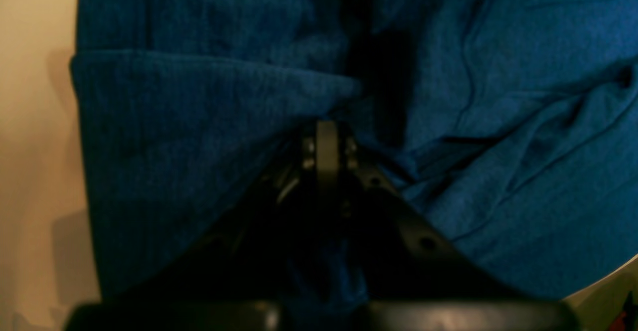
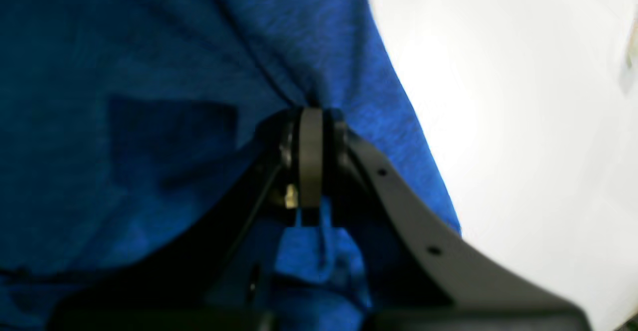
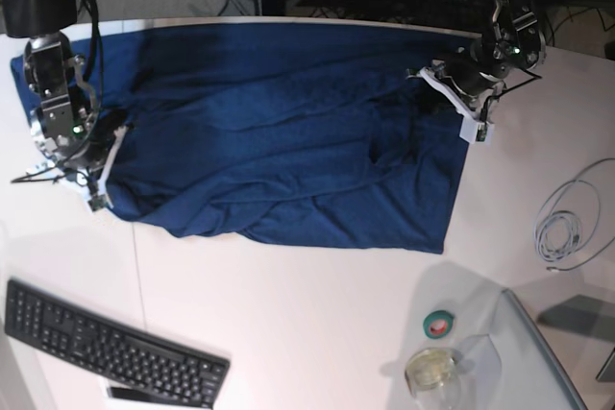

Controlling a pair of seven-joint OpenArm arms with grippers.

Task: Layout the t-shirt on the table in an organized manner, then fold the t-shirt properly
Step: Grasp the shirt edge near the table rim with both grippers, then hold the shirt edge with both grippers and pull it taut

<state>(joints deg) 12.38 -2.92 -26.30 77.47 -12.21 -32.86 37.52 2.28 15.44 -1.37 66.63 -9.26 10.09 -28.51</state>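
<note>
Pinching t-shirt (image 3: 288,141) edges, table (image 3: 317,304) around

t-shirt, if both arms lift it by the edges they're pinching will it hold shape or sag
The t-shirt will probably sag: it already lies in soft wrinkles and bunches where the right gripper and left gripper pinch it. It likely drags across the table rather than sliding as a sheet. It looks thin, so probably light.
</note>
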